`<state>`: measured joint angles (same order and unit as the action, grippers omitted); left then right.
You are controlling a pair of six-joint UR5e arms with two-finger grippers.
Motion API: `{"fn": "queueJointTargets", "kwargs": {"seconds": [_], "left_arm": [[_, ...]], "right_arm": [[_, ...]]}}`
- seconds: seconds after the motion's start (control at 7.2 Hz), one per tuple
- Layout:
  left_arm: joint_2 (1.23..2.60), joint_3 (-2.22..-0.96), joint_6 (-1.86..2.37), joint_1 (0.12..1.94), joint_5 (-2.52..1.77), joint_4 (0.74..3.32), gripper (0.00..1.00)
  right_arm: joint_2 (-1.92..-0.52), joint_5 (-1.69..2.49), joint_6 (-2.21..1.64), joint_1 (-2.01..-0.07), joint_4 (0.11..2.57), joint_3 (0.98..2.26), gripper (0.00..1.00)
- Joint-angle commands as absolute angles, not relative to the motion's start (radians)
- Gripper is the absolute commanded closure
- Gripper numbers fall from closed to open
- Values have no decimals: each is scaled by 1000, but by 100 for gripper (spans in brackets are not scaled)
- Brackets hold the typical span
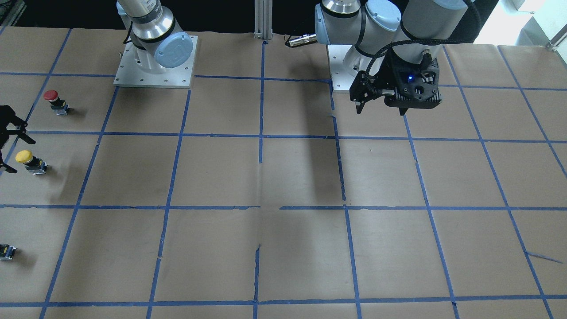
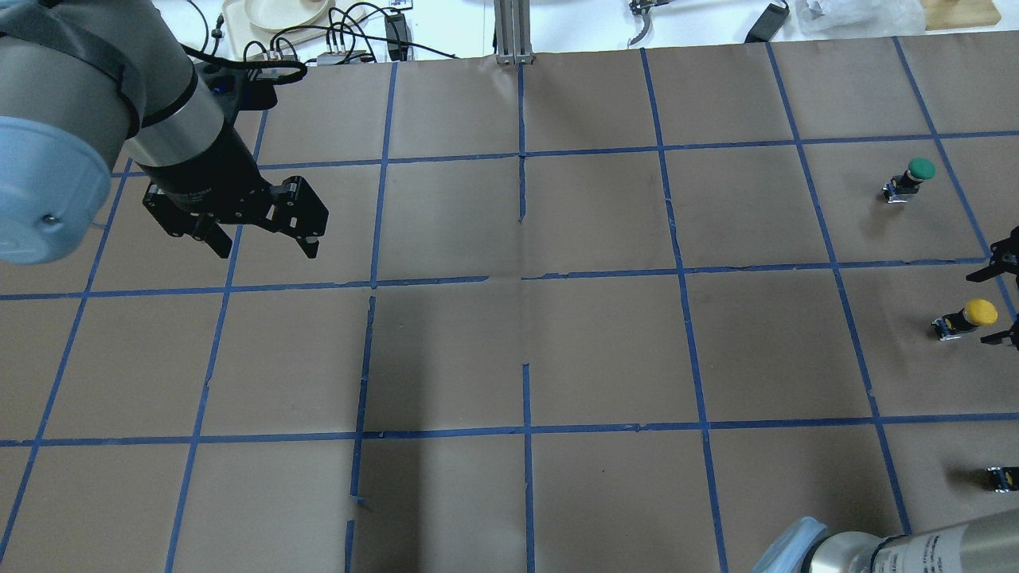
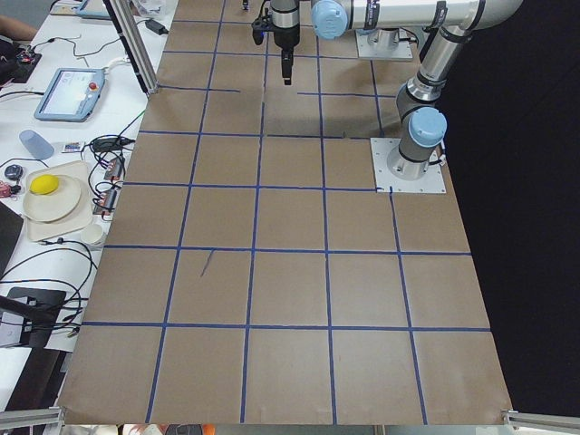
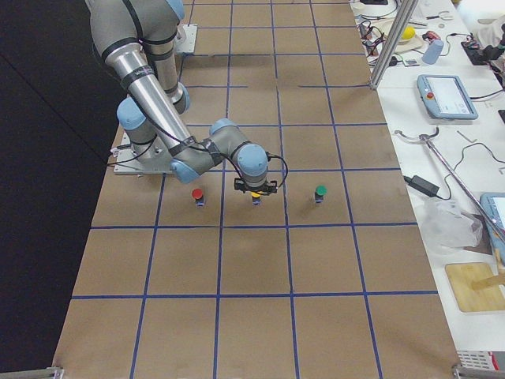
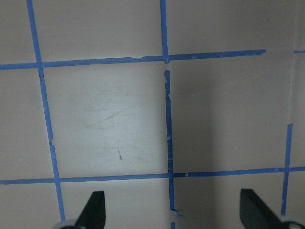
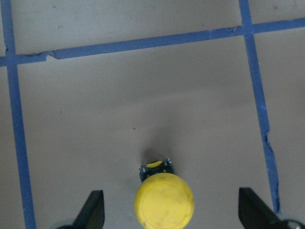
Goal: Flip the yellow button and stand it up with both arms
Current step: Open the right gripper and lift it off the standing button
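Fingers [image 6: 95, 207] of the right gripper [image 6: 170, 210] are hanging spread either side of the yellow button [image 2: 973, 314] at the counter's [image 2: 605, 350] three o'clock, likely needing descent before squeezing; left gripper [image 2: 267, 251] is idling open.

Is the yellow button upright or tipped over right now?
Upright: the yellow button stands cap-up on its switch body, round cap facing the right wrist camera.
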<state>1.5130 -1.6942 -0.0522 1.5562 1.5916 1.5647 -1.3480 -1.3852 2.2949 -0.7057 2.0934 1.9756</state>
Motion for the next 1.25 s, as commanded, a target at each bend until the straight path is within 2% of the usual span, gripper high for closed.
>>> {"fn": "queueJointTargets", "kwargs": {"seconds": [0.0,0.56,0.83,1.11], "left_arm": [[1514,-1694,-52,1557,1594,1562,0],[1519,-1692,-52,1555,1595,1546,0],[1519,-1693,-52,1555,1597,1533,0],[1517,-1698,-52,1555,1597,1529,0]], "right_arm": [[-1399,-1387,2129,-733,1970,1893,0],[-1486,-1464,1428,-1024,1507,1573,0],[-1540,-1463,1009,-1231,1474,1522,0],[-1536,-1476,548,-1465,1482,1456,0]]}}
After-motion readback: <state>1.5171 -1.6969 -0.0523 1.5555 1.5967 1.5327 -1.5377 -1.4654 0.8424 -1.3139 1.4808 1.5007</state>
